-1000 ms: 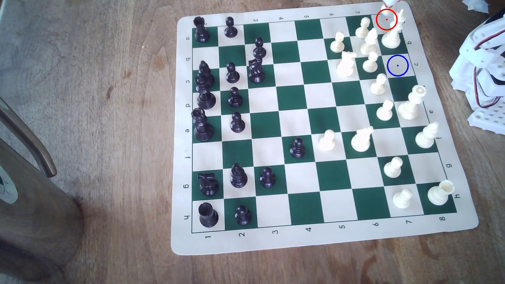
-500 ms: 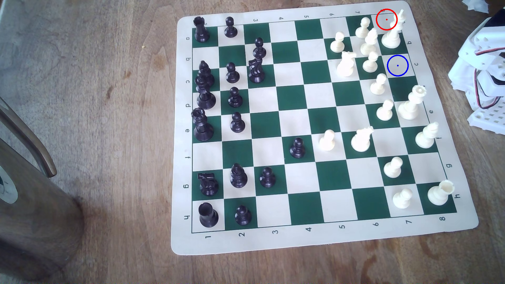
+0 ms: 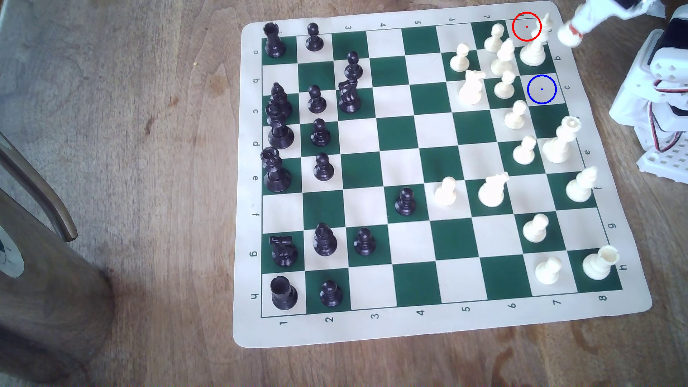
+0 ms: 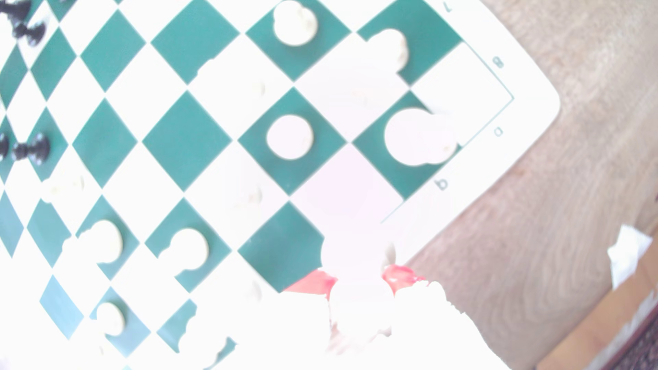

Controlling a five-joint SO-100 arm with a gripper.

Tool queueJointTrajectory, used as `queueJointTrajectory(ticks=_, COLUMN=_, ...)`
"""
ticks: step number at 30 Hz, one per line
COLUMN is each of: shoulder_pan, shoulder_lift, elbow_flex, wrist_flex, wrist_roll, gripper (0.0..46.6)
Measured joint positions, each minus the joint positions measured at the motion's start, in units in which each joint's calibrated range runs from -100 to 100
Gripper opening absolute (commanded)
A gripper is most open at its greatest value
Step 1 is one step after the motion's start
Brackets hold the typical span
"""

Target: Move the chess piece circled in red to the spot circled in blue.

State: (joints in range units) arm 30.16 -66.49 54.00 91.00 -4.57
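Over the far corner of the chess mat (image 3: 409, 327), at the exterior view's upper right, the gripper (image 3: 573, 30) hangs just past the mat's border, above the wooden table (image 3: 149, 111). Jaws nearly closed, red pads (image 3: 576, 33) pressed on either side of a cream piece held off the surface and tilted; its round flared base points toward the board. Taken as the rook (image 3: 566, 35); the notched top is hidden in the grip. Wrist view is badly overexposed: two red pads (image 4: 313, 283) flank a washed-out white shape, the rook (image 4: 356, 256), with the gripper (image 4: 358, 279) above the mat's edge beside the row letters a and b. Red-ringed square (image 3: 526, 26) in the corner is bare, no piece standing on it. Cream king (image 3: 532, 48) stands on the green square next to it, toward the blue mark. Spot circled in blue (image 3: 541, 89) is a cream square on the same edge file, one past the king, unoccupied; a cream pawn (image 3: 505, 85) stands on the green square at its exterior-view left. Rook and blue spot are well apart, the king off to the exterior view's left. White arm base (image 3: 662, 93) sits off the mat at the exterior view's right edge.
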Motion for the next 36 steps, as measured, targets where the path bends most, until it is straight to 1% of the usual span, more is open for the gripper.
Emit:
queueJointTrajectory(ticks=7, shoulder_pan=0.07, shoulder_lift=2.09, elbow_flex=11.84, wrist_flex=-10.68, wrist_roll=0.00, gripper=0.2)
queueJointTrajectory(ticks=11, shoulder_pan=0.00, shoulder_lift=4.19, elbow_flex=13.19, wrist_flex=-13.31, wrist_roll=-0.34, gripper=0.2)
queueJointTrajectory(ticks=17, shoulder_pan=-1.11, shoulder_lift=6.54, elbow_flex=18.89, wrist_flex=-18.25, wrist_roll=-0.73, gripper=0.2)
queueJointTrajectory(ticks=21, shoulder_pan=-2.43, shoulder_lift=6.45, elbow_flex=19.43, wrist_flex=-18.88, wrist_roll=-1.12, gripper=0.2)
queueJointTrajectory(ticks=36, shoulder_pan=-1.70, shoulder_lift=7.96, elbow_flex=23.77, wrist_flex=-24.62, wrist_roll=-1.17, gripper=0.2)
